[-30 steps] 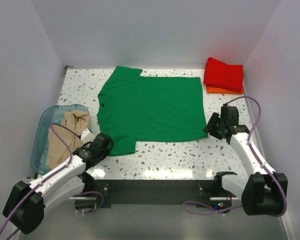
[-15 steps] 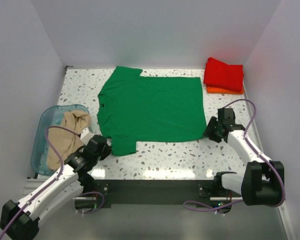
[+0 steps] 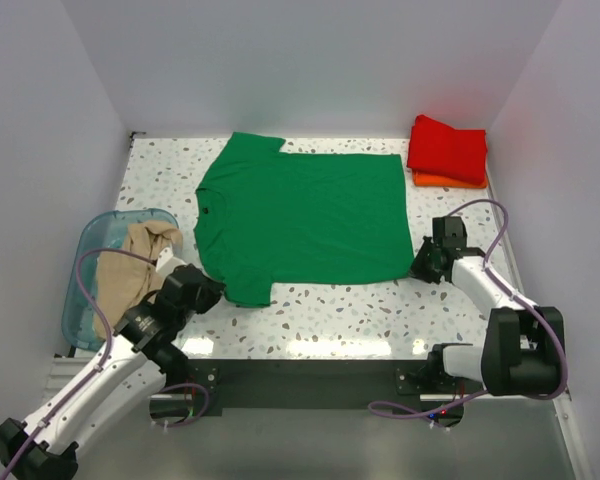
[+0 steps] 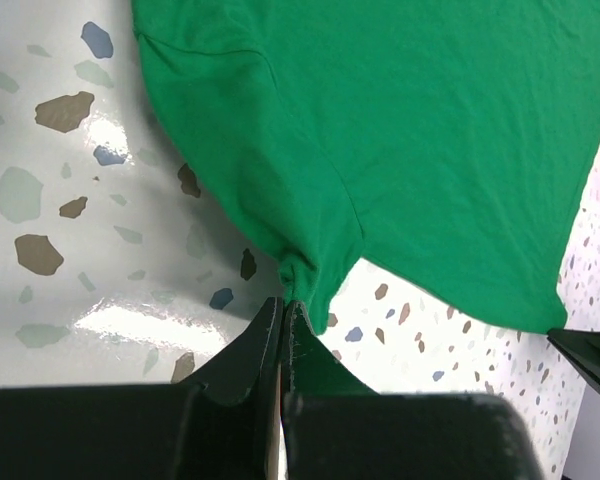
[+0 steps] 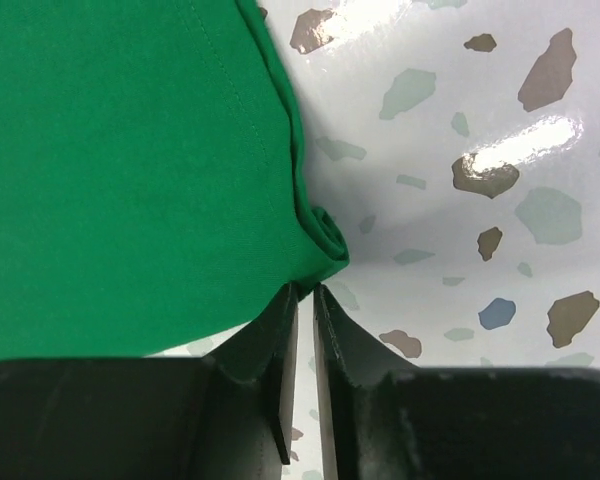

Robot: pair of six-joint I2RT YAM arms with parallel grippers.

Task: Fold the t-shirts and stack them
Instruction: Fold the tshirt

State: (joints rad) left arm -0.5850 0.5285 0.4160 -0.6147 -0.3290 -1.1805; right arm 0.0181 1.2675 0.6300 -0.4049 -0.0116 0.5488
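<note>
Beige t-shirt (image 3: 130, 278) in teal bin (image 3: 79, 268)

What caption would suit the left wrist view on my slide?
Left hand pinching a sleeve of the green t-shirt on the speckled table.

Bright, even overhead light; white glare patches on the glossy table (image 3: 310, 345), focus sharp.

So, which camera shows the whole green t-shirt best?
The top external view: the green t-shirt lies spread flat, nearly whole. The left wrist view crops it around a sleeve; the right wrist view shows one hem corner.
</note>
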